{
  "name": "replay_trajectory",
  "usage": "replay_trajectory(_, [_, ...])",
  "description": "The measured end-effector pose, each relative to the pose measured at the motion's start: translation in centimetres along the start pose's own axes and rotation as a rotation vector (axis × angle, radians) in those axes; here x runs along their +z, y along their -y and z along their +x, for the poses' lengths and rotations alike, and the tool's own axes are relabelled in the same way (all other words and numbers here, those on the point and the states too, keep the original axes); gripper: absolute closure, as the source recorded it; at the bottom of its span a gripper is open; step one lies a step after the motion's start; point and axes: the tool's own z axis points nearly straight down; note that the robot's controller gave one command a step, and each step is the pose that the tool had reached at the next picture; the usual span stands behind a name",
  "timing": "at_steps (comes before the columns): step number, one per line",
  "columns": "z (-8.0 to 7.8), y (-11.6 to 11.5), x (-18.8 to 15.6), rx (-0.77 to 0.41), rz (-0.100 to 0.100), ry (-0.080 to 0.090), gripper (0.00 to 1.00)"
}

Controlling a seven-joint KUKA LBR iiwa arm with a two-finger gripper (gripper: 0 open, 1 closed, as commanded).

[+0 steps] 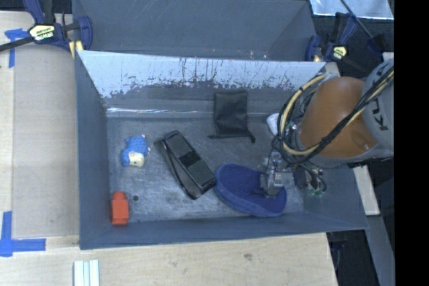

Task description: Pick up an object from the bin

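Observation:
My gripper (pixel 272 185) hangs low at the bin's front right, its tip down on the right part of a dark blue bowl-shaped thing (pixel 241 189). A black oblong device (pixel 188 163) lies slanted just left of the blue thing. A dark grey square pouch (pixel 230 114) rests against the back wall, above and left of the gripper. Something small and white (pixel 272 122) peeks out beside the cables at the right.
A small blue and white figure (pixel 135 151) lies at the left of the bin floor. An orange block (pixel 119 208) sits in the front left corner. The arm with its orange cover and cables covers the bin's right side.

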Motion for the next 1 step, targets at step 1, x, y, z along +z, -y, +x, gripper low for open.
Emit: replay_trajectory(1, [-0.20,-0.03,-10.01,-0.024,0.000,-0.009,1.00])
